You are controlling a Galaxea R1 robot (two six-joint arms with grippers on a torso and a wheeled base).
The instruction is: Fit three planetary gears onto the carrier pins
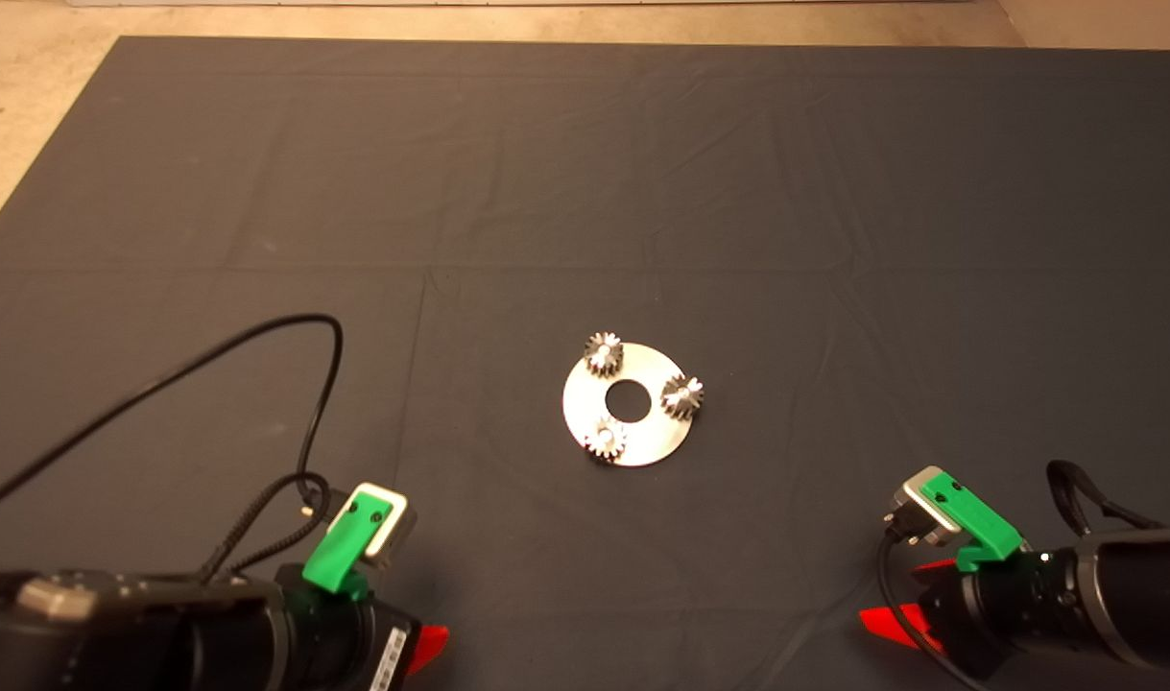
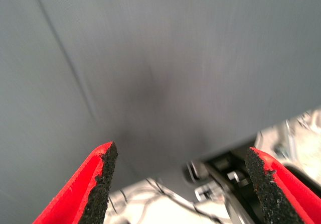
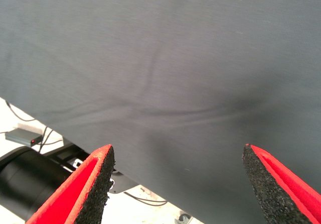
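A shiny round carrier plate (image 1: pixel 642 443) with a large centre hole lies at the middle of the mat in the head view. Three small steel planetary gears sit on it: one at the far edge (image 1: pixel 603 354), one at the right edge (image 1: pixel 682 395), one at the near edge (image 1: pixel 606 439). A silver carrier pin tip shows in each gear's bore. My left gripper (image 2: pixel 178 184) moves, open, at the mat's lower left, nothing between its fingers. My right gripper (image 3: pixel 178 184) waits open at the lower right, also holding nothing. Both are far from the plate.
A black cable (image 1: pixel 258 336) loops over the mat above the left arm. The dark mat (image 1: pixel 585 173) has shallow creases. Pale floor shows past the mat's far and left edges, and cables and robot parts show beyond its near edge in both wrist views.
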